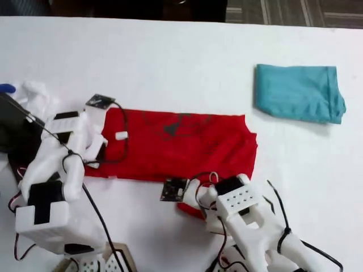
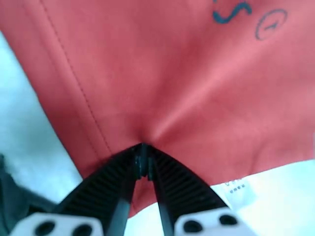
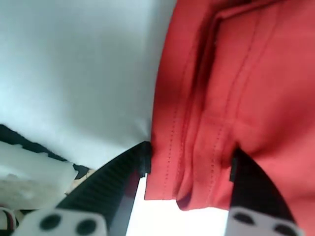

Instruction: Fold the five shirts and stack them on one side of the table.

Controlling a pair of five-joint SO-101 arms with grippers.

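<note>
The red shirt [image 1: 187, 147] lies flat-ish in the middle of the table [image 1: 170, 56], long axis running side to side across it. The dark print faces up, closer to the far edge. One end is bunched where the cloth turns under near the right arm. The folded teal shirt [image 1: 298, 93] sits off on the far right, well apart from the red one.

The left arm comes in from the near left and bends over the shirt's left end. The left gripper [image 1: 97, 154] is down on the cloth. In its wrist view the left gripper [image 2: 142, 160] is clenched tight on a little pinch of the red shirt [image 2: 172, 88], with creases fanning out from the tips.

The right arm comes up from the near right corner, with the right gripper [image 1: 195, 205] at the shirt's near edge. Up close, the right gripper [image 3: 189, 162] stands spread, one finger on each side of the stitched, doubled-over hem of the red shirt [image 3: 246, 88]. It isn't squeezed down on it.

The table [image 3: 74, 73] is plain white. Some bunched white cloth [image 1: 34, 93] sits at its left edge, and there's dark floor [image 1: 142, 8] past the far side.
</note>
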